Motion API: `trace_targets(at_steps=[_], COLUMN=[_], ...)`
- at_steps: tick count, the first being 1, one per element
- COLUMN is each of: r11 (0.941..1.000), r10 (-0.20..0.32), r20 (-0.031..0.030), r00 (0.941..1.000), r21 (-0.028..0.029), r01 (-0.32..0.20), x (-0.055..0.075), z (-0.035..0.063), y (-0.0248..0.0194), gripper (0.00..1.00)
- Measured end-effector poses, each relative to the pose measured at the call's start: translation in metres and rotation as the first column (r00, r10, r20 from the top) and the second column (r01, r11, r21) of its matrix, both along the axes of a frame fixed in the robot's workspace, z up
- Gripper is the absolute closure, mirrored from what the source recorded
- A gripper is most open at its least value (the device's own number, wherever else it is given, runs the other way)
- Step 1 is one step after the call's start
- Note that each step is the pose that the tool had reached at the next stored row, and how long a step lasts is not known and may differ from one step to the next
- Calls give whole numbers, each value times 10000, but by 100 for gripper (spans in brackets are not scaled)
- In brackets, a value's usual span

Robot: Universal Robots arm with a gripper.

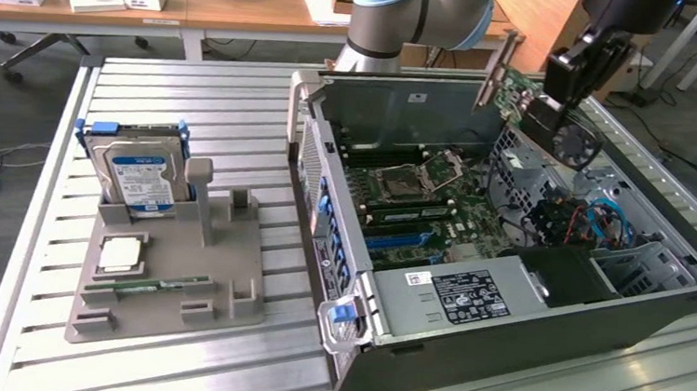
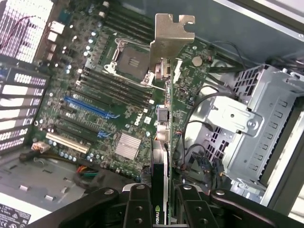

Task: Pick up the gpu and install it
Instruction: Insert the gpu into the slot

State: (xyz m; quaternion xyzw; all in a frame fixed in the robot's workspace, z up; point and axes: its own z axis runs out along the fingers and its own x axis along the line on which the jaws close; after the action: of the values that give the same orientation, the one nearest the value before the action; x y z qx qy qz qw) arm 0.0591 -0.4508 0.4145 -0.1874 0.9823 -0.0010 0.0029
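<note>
Exterior view, left to right:
- counter: ribbed aluminium slats, silvery.
- grey plastic holder with upright posts, matte. On it:
  - 1 hard drive, silver with a blue-white label, standing on edge in a blue caddy
  - 1 pale square chip, lying flat
  - 1 narrow green memory stick, standing on its long edge
- 1 PC case, dark sheet metal, lying on its side with the panel off. Green motherboard faces up. Boxy grey power supply with a black label sits at the near end.
- gpu: 1 thin flat green board with a silvery bracket and a round black fan. It is held tilted in the air over the case's far corner on the exterior view's right, not seated in any slot.
- gripper: black, on the gpu.

Wrist view:
- gripper: jaws pinching the gpu edge-on, one black finger on each face, stamped bracket at the far end.
- Behind it is the motherboard:
  - 1 square metal CPU socket
  - 1 finned silver heatsink
  - 1 blue slot
  - 1 white slot
- Bare-steel drive cage is beside the board, with black cables between them.
</note>
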Motion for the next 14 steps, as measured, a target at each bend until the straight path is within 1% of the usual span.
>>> trace_targets(at_steps=[4, 7, 11, 14], r11=[9986, 9958, 9896, 9834], r10=[524, 912, 1434, 1809], r20=[0, -3, -5, -8], r00=[9986, 9958, 9897, 9835], r21=[-34, -60, -88, -105], r01=[-524, -912, -1434, -1809], x=[0, 0, 0, 0], z=[-1, -2, -3, -4], y=[0, 0, 0, 0], gripper=[74, 74, 74, 74])
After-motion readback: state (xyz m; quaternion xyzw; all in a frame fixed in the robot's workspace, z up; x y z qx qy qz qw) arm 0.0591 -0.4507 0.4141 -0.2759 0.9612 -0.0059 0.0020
